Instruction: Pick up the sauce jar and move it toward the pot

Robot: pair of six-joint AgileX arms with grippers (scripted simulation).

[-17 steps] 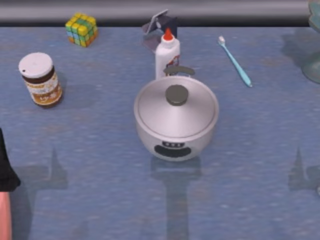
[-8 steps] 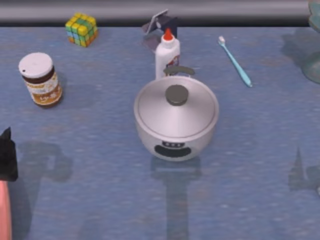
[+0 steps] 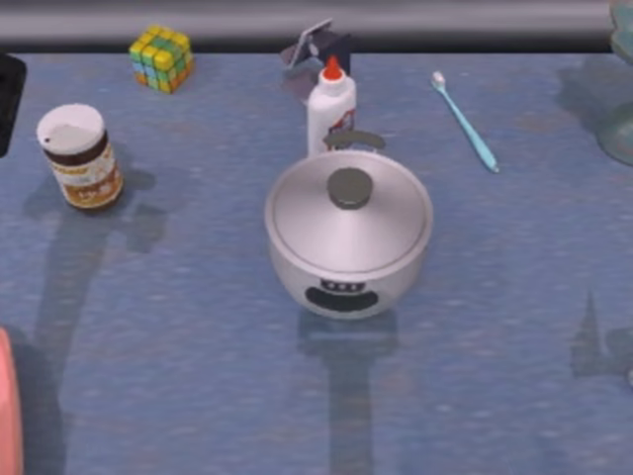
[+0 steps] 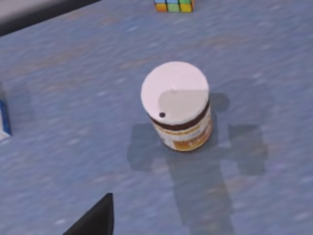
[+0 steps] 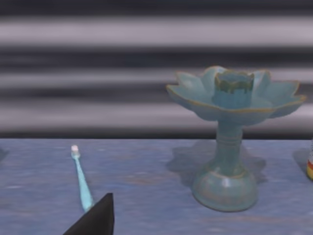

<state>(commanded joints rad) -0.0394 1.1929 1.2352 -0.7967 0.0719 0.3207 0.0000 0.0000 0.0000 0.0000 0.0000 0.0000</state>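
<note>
The sauce jar (image 3: 79,156), white-lidded with an orange-and-cream label, stands upright at the table's far left. In the left wrist view the sauce jar (image 4: 178,110) is seen from above, with the arm's shadow across its lid. My left gripper (image 3: 8,99) shows as a dark shape at the left edge, just left of and behind the jar, apart from it. The silver pot (image 3: 348,228) with its domed lid sits at the table's middle. My right gripper (image 5: 95,220) is parked off the right side and holds nothing that I can see.
A colourful cube (image 3: 161,57) lies at the back left. Right behind the pot stand a white glue bottle (image 3: 330,104) and a dark stand (image 3: 315,47). A blue toothbrush (image 3: 465,121) and a teal lotus holder (image 5: 230,142) occupy the back right.
My left arm has swung from the front left corner toward the back, ending beside the sauce jar. Its shadow now crosses the jar. Nothing else moved.
</note>
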